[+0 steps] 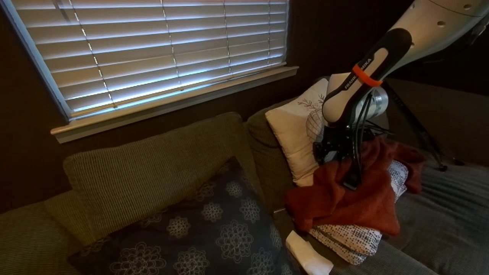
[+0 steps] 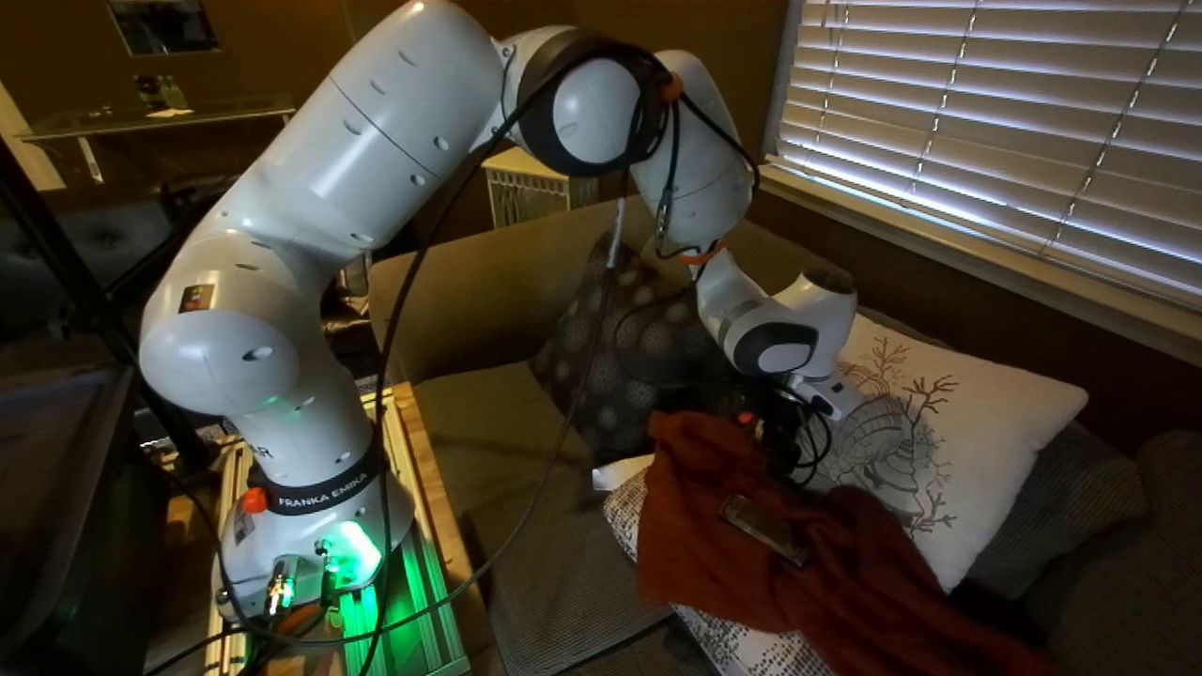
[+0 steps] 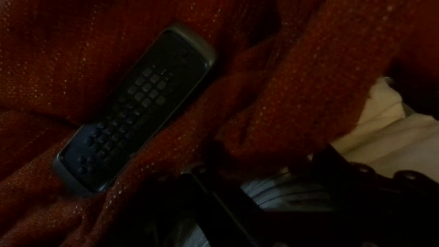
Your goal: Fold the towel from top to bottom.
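Observation:
The rust-red towel (image 1: 344, 210) lies rumpled over the white speckled cloth on the sofa seat. It also shows in an exterior view (image 2: 714, 563) and fills most of the wrist view (image 3: 295, 85). A dark remote control (image 3: 133, 109) lies on top of the towel; it shows in an exterior view too (image 2: 763, 529). My gripper (image 3: 265, 161) is low at the towel's edge beside the white printed pillow. Its fingers stand apart with towel edge between or in front of them. The fingertips are dark and partly hidden. In both exterior views the gripper (image 1: 324, 154) (image 2: 779, 451) is partly covered by towel and cables.
The white printed pillow (image 1: 298, 130) leans against the sofa back right by the gripper. The white speckled cloth (image 1: 351, 240) is under the towel. A dark flowered pillow (image 1: 214, 229) and a white paper-like piece (image 1: 307, 254) lie nearby. A tripod leg (image 1: 416, 126) stands behind.

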You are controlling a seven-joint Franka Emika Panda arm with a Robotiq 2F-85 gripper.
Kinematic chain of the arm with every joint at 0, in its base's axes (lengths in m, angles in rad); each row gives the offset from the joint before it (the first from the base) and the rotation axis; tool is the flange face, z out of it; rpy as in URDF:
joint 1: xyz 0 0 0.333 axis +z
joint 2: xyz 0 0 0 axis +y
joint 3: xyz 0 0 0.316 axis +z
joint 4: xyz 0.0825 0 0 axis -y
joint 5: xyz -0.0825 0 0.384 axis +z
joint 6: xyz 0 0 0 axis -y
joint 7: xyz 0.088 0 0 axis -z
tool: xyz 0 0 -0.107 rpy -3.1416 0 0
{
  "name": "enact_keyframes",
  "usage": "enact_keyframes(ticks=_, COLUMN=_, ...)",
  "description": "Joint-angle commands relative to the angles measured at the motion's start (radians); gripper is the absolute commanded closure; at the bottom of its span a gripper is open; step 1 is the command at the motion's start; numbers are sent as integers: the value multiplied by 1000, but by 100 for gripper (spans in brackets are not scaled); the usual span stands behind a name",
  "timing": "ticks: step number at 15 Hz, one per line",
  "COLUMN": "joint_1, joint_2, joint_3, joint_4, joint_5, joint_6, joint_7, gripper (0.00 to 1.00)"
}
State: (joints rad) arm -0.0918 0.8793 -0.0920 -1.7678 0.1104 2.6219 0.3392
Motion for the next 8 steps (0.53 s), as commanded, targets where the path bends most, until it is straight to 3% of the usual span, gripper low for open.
enact_keyframes(ticks=1, joint_1=-15, joint_2=27, joint_3=11, joint_4=56, joint_5=32, joint_6=-68, joint_7=-37, gripper=60)
enact_keyframes(ticks=6, joint_1=-16, joint_2=13, joint_3=7, joint_4=49, joint_5=32, joint_6=-100, joint_7=-36, gripper=95)
enact_keyframes(ticks=8, joint_1=-18, joint_2=2, joint_3=7, joint_4=33, joint_5=33, joint_6=-91, joint_7=-38, gripper=100)
